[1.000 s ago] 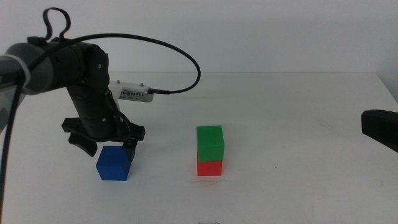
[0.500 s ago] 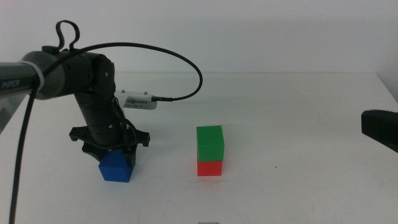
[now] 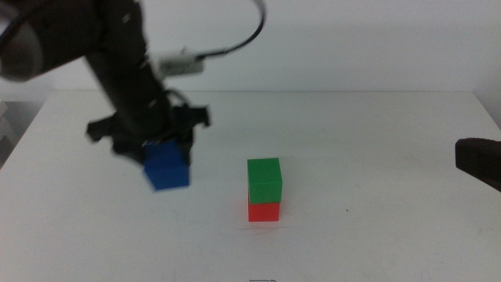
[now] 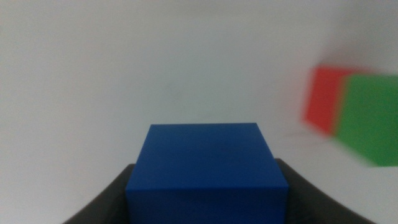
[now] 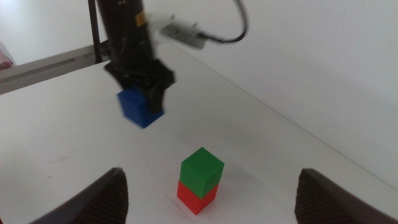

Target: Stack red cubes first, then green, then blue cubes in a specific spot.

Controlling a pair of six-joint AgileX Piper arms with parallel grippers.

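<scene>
Left gripper (image 3: 160,149) grips blue cube (image 3: 167,168); green cube (image 3: 264,181) beside.

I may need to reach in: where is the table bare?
Bare: the white table between the green cube on the red cube and the waiting right gripper. Crowded: left gripper carrying the blue cube.

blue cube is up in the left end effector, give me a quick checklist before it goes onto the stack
1. Blue cube gripped between the left end effector jaws, off the table: ok.
2. Green cube sits squarely on the red cube: ok.
3. Green cube's top face bare: ok.
4. Blue cube over the stack: not ok, it is off to the left side.
5. Right end effector back from the stack, jaws open: ok.
6. Grip firmness: cannot tell, the arm is motion-blurred.
</scene>
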